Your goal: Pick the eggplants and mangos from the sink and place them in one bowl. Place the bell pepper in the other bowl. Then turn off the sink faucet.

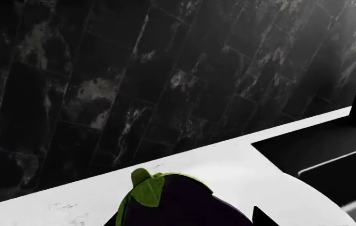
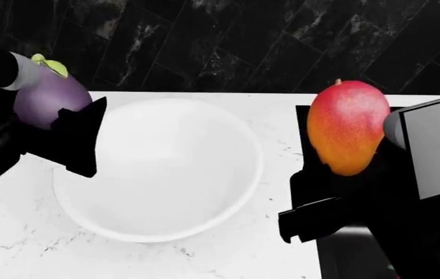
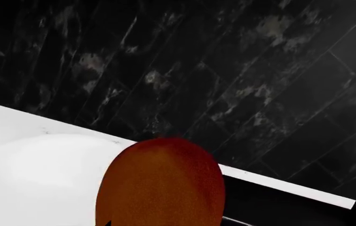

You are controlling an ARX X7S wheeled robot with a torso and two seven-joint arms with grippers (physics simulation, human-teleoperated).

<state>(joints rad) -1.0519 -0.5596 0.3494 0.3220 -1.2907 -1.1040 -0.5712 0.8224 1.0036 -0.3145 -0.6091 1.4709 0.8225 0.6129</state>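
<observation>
While my left hand (image 2: 71,125) pinches an eggplant (image 2: 45,99) over the bowl's (image 2: 204,192) left rim and my right hand (image 2: 336,186) grips a mango (image 2: 347,127) above the sink's (image 2: 307,125) worktop edge, I'm mid-drop-off. Next I'd centre each over the bowl, then let go.

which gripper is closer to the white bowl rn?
Left. The left gripper, holding an eggplant, overlaps the white bowl's left rim. The right gripper, holding a mango, sits off its right side by the sink.
</observation>
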